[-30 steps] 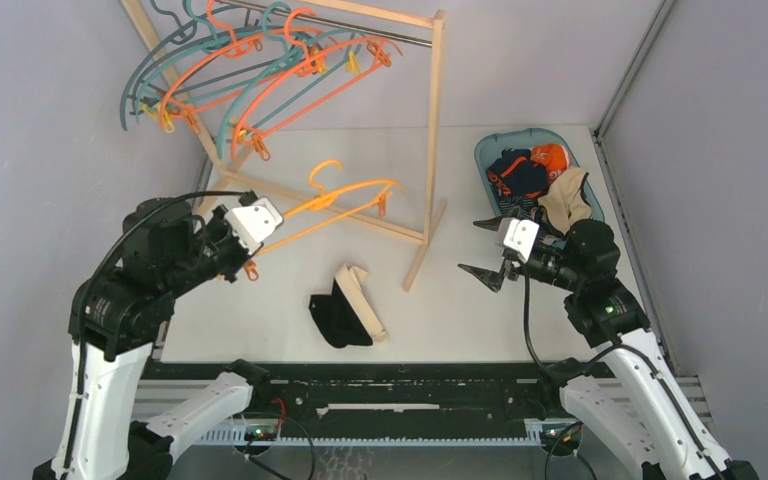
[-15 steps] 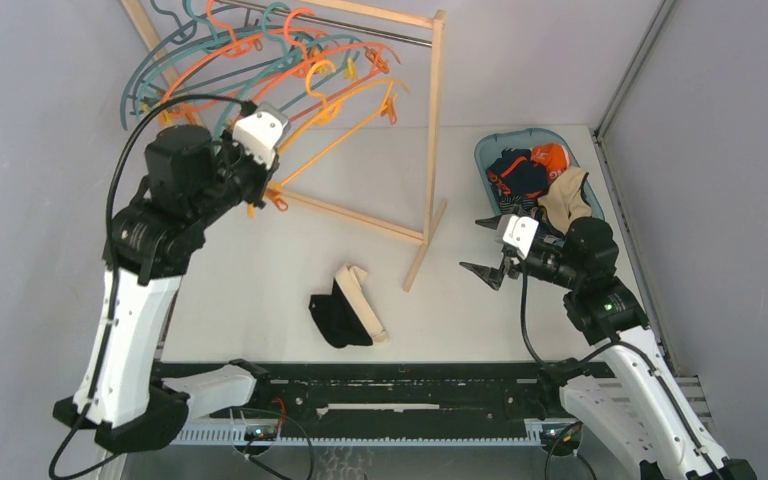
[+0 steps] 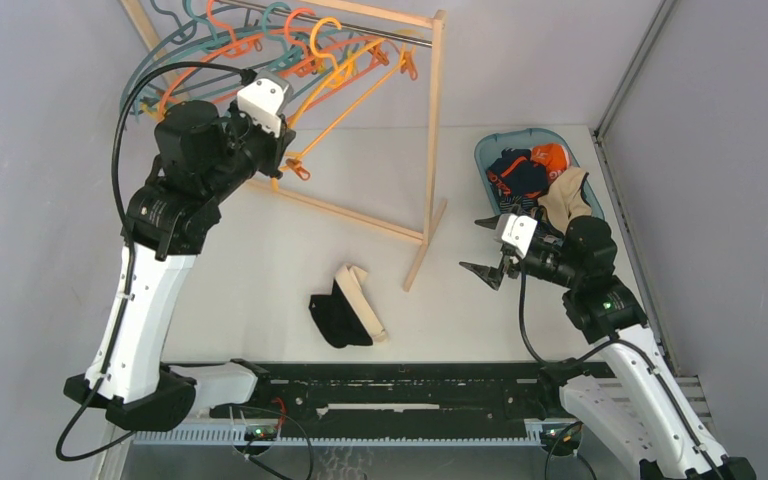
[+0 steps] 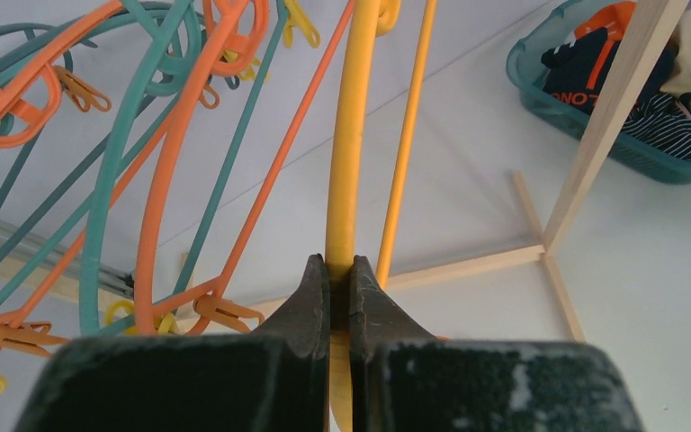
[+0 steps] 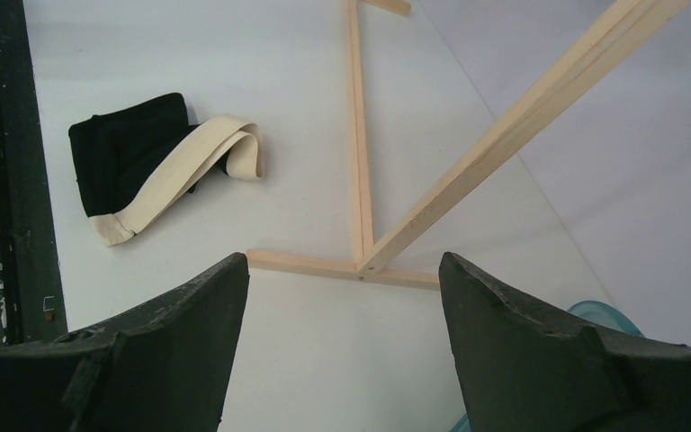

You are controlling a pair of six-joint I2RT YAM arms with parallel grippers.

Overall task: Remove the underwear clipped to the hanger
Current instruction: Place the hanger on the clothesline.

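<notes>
Black underwear (image 3: 340, 320) lies by the counter's (image 3: 260, 270) near edge, left of the wide-open, empty right end effector (image 3: 470, 245); the left end effector (image 4: 340, 270), farther off, pinches a yellow hanger (image 4: 346, 162).

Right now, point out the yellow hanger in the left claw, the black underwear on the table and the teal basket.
yellow hanger (image 4: 343, 171): left wrist view, on its thick bar.
black underwear (image 3: 335, 320): top external view, on the black cloth.
teal basket (image 3: 481, 158): top external view, on its left rim.
</notes>
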